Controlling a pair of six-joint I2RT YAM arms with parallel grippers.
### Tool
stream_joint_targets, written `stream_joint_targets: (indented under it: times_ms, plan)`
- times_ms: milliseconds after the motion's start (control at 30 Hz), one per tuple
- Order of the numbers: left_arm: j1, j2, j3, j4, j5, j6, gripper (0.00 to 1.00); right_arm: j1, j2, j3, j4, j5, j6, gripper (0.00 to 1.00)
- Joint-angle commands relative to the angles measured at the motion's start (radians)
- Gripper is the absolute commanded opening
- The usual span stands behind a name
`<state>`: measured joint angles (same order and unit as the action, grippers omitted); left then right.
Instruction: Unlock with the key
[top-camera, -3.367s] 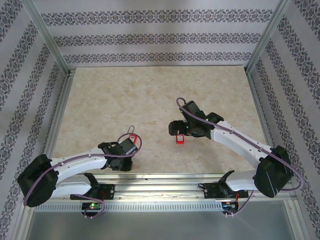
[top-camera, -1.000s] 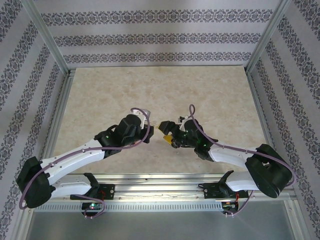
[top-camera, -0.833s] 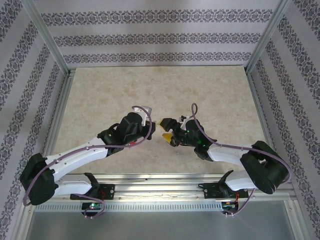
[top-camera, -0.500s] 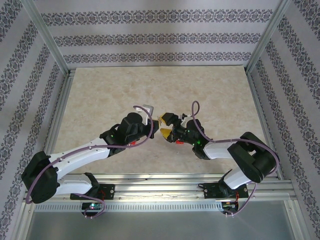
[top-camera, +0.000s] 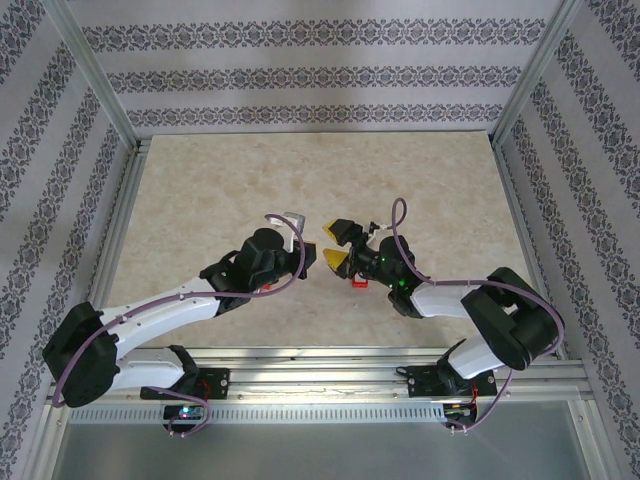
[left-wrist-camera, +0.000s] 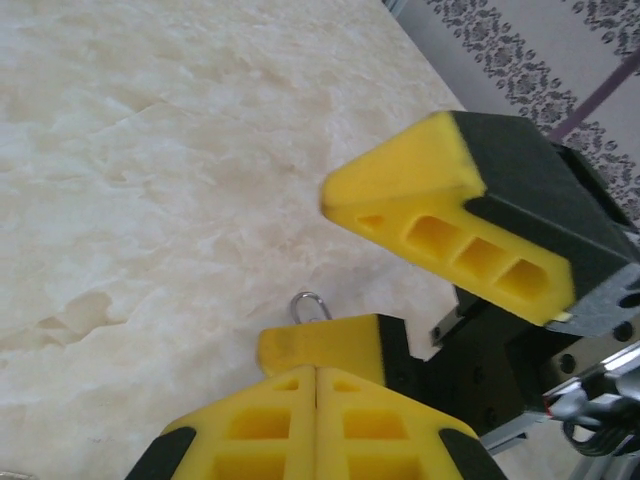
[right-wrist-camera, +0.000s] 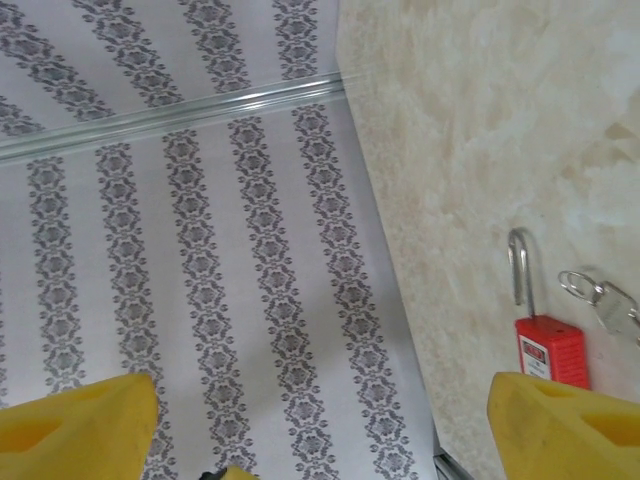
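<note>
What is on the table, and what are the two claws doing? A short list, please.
Table: pale marbled top
Padlock: red, lying flat on the table
Key: on a ring, loose on the table beside the padlock's shackle
Left gripper: shut, nothing visible in its grip
Right gripper: open, empty, facing the left gripper

ahead of closed left gripper (left-wrist-camera: 316, 398): right gripper (left-wrist-camera: 294, 276) spread wide, close, blocking | beside both: bare table (left-wrist-camera: 120, 200), free | under left gripper: padlock (right-wrist-camera: 551, 350), key (right-wrist-camera: 612, 308) lying
</note>
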<state>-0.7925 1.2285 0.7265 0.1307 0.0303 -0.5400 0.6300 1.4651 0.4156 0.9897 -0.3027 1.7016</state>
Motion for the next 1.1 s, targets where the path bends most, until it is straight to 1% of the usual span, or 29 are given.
stream_joint_targets:
  times_ms: [0, 33, 67, 133, 200, 300, 367, 467, 533, 567, 700, 767, 867, 967, 1067]
  plan:
    - [0.041, -0.037, 0.024, -0.191, -0.023, -0.036, 0.4, -0.016, -0.092, -0.017, -0.169, -0.013, -0.107, 0.84]
    - [0.062, -0.028, 0.044, -0.275, -0.011, -0.035, 0.53, -0.024, -0.124, -0.021, -0.233, -0.01, -0.142, 0.84]
    - [0.092, -0.016, 0.061, -0.356, 0.016, -0.042, 0.57, -0.031, -0.17, -0.028, -0.332, 0.004, -0.184, 0.84]
    - [0.148, 0.01, 0.077, -0.449, 0.11, -0.04, 0.61, -0.042, -0.269, -0.03, -0.517, 0.047, -0.279, 0.85]
    - [0.173, 0.055, 0.125, -0.564, 0.121, 0.008, 0.67, -0.043, -0.367, -0.006, -0.713, 0.088, -0.389, 0.86]
    - [0.194, 0.162, 0.219, -0.682, 0.134, 0.114, 0.68, -0.051, -0.452, 0.012, -0.871, 0.118, -0.473, 0.87]
    - [0.198, 0.235, 0.275, -0.725, 0.126, 0.191, 0.65, -0.063, -0.487, 0.019, -0.934, 0.115, -0.511, 0.87]
    - [0.209, 0.335, 0.348, -0.79, 0.082, 0.283, 0.62, -0.083, -0.532, -0.005, -0.954, 0.1, -0.517, 0.87]
    - [0.214, 0.378, 0.37, -0.796, 0.075, 0.336, 0.61, -0.095, -0.557, -0.02, -0.968, 0.093, -0.518, 0.87]
    - [0.22, 0.403, 0.386, -0.809, 0.051, 0.354, 0.6, -0.099, -0.569, -0.027, -0.975, 0.092, -0.519, 0.87]
    - [0.235, 0.487, 0.446, -0.824, 0.021, 0.411, 0.58, -0.12, -0.602, -0.057, -0.98, 0.077, -0.513, 0.87]
    - [0.241, 0.526, 0.48, -0.837, 0.012, 0.43, 0.55, -0.128, -0.612, -0.065, -0.982, 0.071, -0.51, 0.87]
    - [0.246, 0.58, 0.516, -0.85, -0.003, 0.453, 0.55, -0.136, -0.623, -0.066, -0.987, 0.062, -0.51, 0.87]
    - [0.249, 0.615, 0.532, -0.842, 0.019, 0.458, 0.54, -0.141, -0.632, -0.066, -0.99, 0.062, -0.508, 0.87]
    - [0.249, 0.64, 0.542, -0.859, 0.016, 0.454, 0.54, -0.148, -0.639, -0.066, -0.994, 0.057, -0.508, 0.87]
